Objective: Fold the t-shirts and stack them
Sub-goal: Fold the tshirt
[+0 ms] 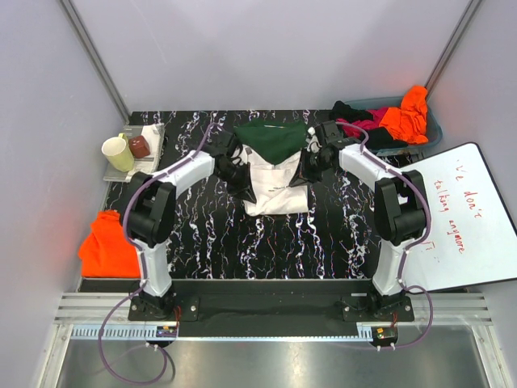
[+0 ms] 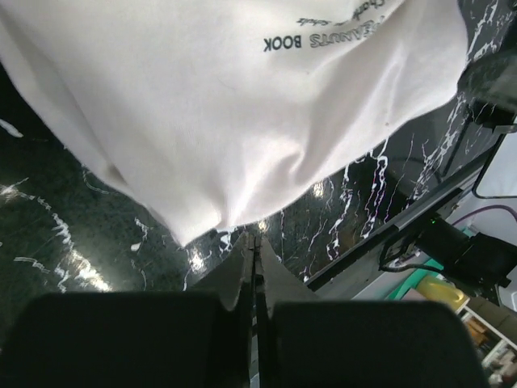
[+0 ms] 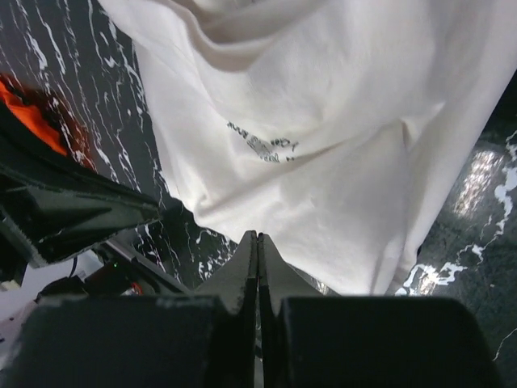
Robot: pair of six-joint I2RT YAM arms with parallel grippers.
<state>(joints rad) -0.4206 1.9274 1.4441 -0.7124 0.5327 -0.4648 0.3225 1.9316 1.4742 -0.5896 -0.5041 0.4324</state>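
left claw (image 2: 253,239) closed tight, right claw (image 3: 258,236) closed tight, both stretched forward

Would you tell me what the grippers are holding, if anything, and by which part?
Both appear shut and empty above the cream t-shirt: left gripper at its left edge, right gripper at its right edge.

Pale walls (image 1: 266,48) — black marbled table (image 1: 275,242)

Cream t-shirt (image 2: 226,129) — dark print reads "…EANUTS BOOK" in the left wrist view; the script line above it is cut off. The smaller print in the right wrist view is illegible. White board (image 1: 464,214) at the right edge of the table (image 1: 210,234) — red handwriting, "don't" and "talking anymore" legible.
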